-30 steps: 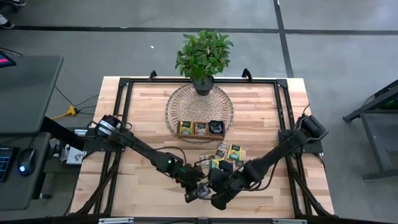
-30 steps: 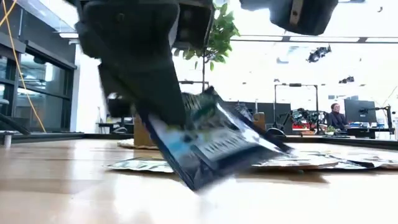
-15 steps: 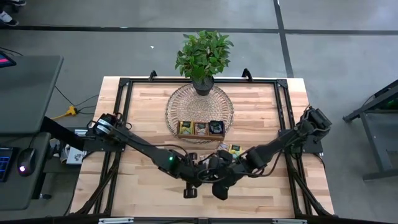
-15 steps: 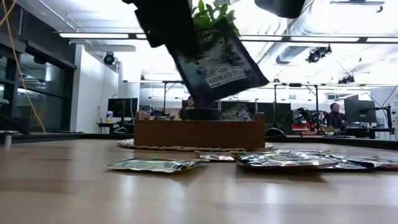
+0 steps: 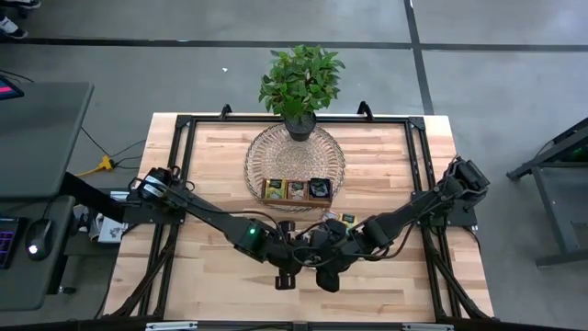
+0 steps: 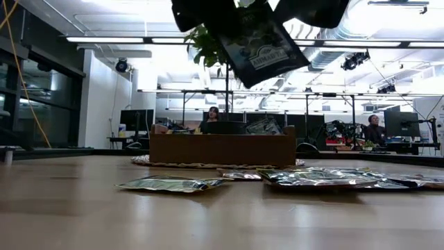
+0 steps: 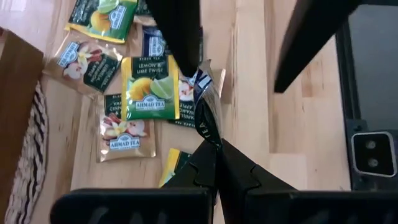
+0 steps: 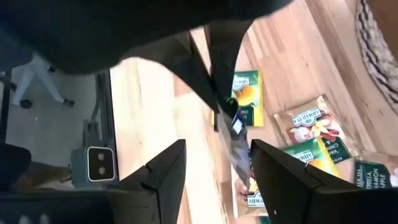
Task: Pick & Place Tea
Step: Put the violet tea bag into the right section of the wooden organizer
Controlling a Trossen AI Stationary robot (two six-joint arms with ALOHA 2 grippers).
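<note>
Above loose sachets [image 7: 127, 118], left end effector [image 7: 211, 163] pinches dark sachet's [image 6: 260, 43] edge.

Bright ceiling lights [image 6: 104, 39] glare; right wrist view perhaps motion-blurred.

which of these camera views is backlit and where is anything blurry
Low view: bright ceiling lights backlight the lifted dark sachet, its holder only a silhouette. Left wrist view: left gripper sharp, the other arm blurred. Right wrist view: right gripper and the dark arm close above are soft.
</note>
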